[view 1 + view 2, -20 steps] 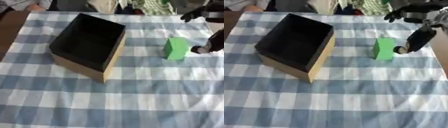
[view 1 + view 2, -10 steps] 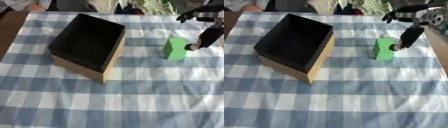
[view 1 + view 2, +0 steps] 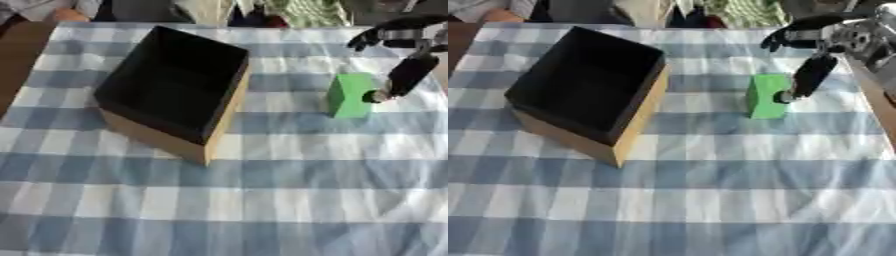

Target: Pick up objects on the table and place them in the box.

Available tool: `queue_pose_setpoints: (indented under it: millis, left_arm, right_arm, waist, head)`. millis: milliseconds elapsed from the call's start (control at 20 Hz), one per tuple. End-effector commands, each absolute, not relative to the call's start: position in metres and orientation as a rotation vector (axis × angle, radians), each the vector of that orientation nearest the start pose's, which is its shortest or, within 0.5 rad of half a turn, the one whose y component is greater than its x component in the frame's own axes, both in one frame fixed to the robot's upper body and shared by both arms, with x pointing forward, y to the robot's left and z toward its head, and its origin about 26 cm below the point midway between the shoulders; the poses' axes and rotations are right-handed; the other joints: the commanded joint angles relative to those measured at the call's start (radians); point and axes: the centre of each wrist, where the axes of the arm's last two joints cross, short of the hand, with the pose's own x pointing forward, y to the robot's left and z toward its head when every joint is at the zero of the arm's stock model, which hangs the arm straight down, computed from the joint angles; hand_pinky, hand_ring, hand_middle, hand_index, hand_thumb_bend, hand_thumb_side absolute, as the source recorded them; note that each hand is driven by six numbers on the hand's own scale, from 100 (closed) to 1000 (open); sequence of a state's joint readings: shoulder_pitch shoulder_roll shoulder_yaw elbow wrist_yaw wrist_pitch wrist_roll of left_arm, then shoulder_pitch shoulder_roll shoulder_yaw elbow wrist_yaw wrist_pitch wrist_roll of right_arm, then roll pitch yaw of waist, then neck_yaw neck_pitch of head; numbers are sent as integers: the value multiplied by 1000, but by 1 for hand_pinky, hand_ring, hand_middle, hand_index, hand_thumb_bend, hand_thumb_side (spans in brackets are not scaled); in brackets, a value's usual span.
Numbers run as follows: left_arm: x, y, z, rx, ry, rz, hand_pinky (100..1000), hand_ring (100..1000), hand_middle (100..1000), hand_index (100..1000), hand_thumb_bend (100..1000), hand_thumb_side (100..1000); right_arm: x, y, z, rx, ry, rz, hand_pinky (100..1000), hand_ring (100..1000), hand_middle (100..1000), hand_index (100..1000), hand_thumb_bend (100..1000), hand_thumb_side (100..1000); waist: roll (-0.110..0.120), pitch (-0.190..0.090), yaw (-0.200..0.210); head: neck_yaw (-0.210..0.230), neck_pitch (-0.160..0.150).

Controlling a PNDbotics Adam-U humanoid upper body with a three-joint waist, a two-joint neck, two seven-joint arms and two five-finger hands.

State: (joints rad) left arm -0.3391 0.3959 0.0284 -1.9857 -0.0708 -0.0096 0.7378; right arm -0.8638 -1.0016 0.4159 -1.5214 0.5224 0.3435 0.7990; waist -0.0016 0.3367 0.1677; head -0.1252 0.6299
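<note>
A bench (image 3: 710, 200) covered in a blue and white checked cloth (image 3: 289, 190) carries two things. On its left half stands an open box (image 3: 175, 90), black inside with tan cardboard walls, turned askew so that one corner points toward the near edge. Nothing shows inside it.

To the right of the box, well apart from it, a green block (image 3: 765, 96) stands on the cloth.

The right robot hand (image 3: 820, 42) comes in from the upper right corner and hangs over the block's right side. Its thumb (image 3: 808, 77) points down, the tip touching or almost touching the block's right face; which of the two cannot be told. The other fingers (image 3: 794, 31) spread out toward the left above and behind the block, apart from it. The hand is spread wide, thumb and fingers well apart, and it holds nothing.

The left robot hand shows in neither view.
</note>
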Motion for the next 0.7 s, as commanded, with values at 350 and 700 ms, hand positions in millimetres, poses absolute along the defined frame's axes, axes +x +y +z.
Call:
queue_pose_setpoints:
  millis: [350, 700]
  left_arm:
    - [302, 275, 225, 674, -2422, 410, 648, 719, 609, 756, 196, 446]
    - [302, 274, 226, 672, -2424, 413, 648, 719, 608, 755, 191, 445]
  right_arm:
    - [397, -328, 317, -977, -918, 1452, 1000, 1000, 909, 1000, 473, 154]
    - [404, -329, 308, -952, -879, 1498, 990, 1000, 841, 930, 471, 132]
  waist:
    - [3, -13, 7]
    - [5, -12, 8]
  head:
    - [-1, -13]
    - [1, -10]
